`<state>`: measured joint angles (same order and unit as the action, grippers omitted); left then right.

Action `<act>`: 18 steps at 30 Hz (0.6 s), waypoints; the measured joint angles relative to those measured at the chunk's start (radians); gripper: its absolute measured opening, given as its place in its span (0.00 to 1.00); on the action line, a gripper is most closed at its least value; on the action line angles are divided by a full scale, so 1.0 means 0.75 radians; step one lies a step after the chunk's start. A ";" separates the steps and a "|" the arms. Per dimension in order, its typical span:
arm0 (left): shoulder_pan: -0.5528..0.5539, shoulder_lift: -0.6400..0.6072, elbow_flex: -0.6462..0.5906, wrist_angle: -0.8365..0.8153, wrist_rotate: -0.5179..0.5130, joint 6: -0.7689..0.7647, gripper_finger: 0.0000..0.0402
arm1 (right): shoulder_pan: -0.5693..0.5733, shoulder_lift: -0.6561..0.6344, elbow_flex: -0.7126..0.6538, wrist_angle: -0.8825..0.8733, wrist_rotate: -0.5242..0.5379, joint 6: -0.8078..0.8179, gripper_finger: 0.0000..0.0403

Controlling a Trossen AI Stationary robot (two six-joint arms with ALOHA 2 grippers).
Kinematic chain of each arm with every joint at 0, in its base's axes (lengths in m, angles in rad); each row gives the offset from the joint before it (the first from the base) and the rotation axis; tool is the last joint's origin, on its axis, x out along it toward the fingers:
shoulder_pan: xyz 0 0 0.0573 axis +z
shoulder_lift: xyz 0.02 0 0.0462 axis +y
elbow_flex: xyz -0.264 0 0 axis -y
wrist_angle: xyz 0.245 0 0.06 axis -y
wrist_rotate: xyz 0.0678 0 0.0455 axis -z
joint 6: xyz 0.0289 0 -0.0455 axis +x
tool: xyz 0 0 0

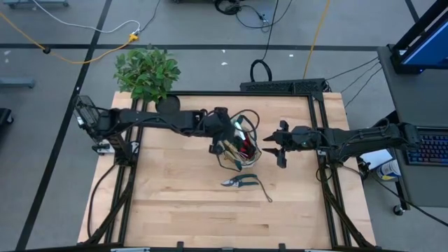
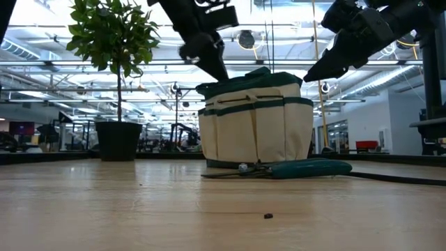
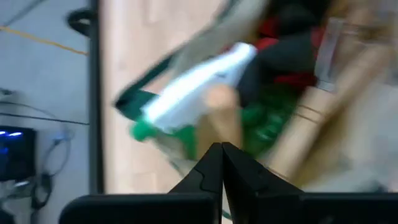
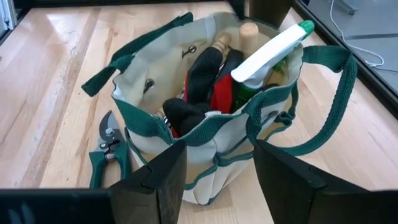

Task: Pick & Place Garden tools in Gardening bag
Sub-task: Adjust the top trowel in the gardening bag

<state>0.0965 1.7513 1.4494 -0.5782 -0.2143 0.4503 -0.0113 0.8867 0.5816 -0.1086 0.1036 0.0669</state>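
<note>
beside the gardening bag (image 1: 241, 143), pruning shears (image 1: 239, 182) flat, crosswise

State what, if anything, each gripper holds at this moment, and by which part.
Nothing is held. The left gripper is shut and empty above the gardening bag. The right gripper is open beside the bag. The pruning shears lie on the table.

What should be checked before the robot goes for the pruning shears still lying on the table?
1. Pruning shears free on the table beside the gardening bag: ok.
2. Right pincer open and empty: ok.
3. Left pincer shut and empty, above the bag: ok.
4. Bag upright: ok.
5. Room in the bag beside the glove and spray bottle: cannot tell.
</note>
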 joint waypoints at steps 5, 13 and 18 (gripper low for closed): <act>0.032 0.032 0.001 0.071 0.117 -0.011 0.01 | 0.000 0.000 0.000 0.037 0.000 0.000 0.45; 0.036 0.072 0.001 0.115 0.081 0.015 0.01 | 0.000 0.000 0.000 0.040 0.000 0.000 0.45; 0.023 0.072 -0.001 0.104 0.110 0.030 0.03 | -0.001 0.000 0.000 0.041 0.017 0.000 0.45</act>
<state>0.1137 1.8056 1.4487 -0.5004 -0.1316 0.4731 -0.0123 0.8867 0.5816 -0.0780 0.1160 0.0667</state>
